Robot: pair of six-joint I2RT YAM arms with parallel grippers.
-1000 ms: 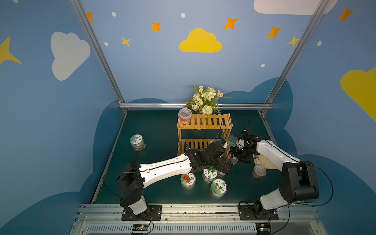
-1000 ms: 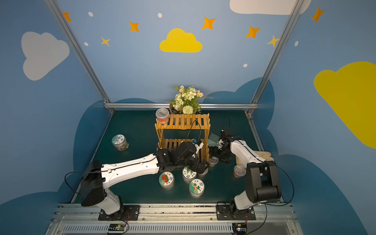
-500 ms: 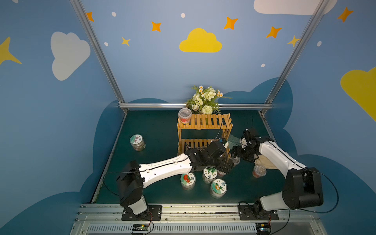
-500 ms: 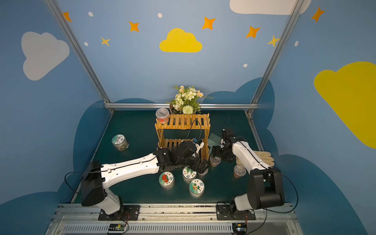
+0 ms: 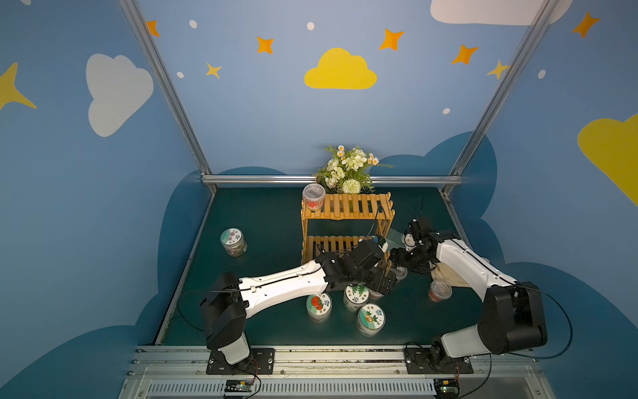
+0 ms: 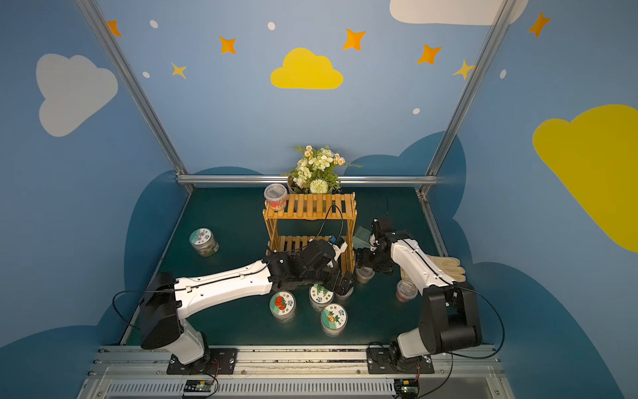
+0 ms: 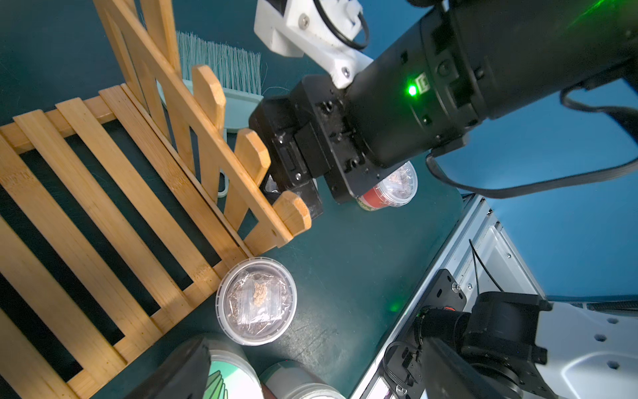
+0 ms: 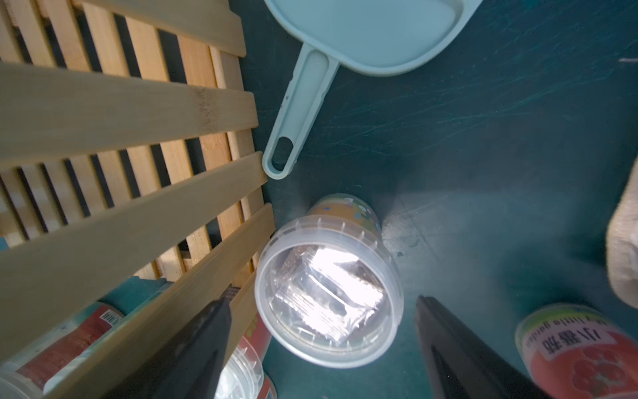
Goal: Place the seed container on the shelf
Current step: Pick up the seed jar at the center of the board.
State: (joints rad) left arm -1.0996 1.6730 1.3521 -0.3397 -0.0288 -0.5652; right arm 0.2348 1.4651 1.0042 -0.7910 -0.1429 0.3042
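The seed container (image 8: 328, 293) stood on the desk (image 8: 483, 155), lower centre of the right wrist view, beside the shelf (image 8: 138, 114). The right gripper (image 8: 321, 302) fingers (image 8: 207, 338) straddled it, released. The left gripper (image 5: 384, 282) was released too. Grasping, lifting and placing seemingly all remained.

Top views evenly lit, soft shadows, edges bowed, right wrist view: white glare on seed container (image 8: 328, 297) lid between right gripper (image 8: 321, 302) jaws, jaws and shelf (image 8: 121, 114) slats blurred.

We note orange-yellow shelf (image 5: 359, 206); dark green table (image 5: 262, 221); pale mint dustpan (image 8: 362, 34); clear seed container (image 8: 328, 300); blue wall (image 5: 241, 114), orange stars (image 5: 392, 38).
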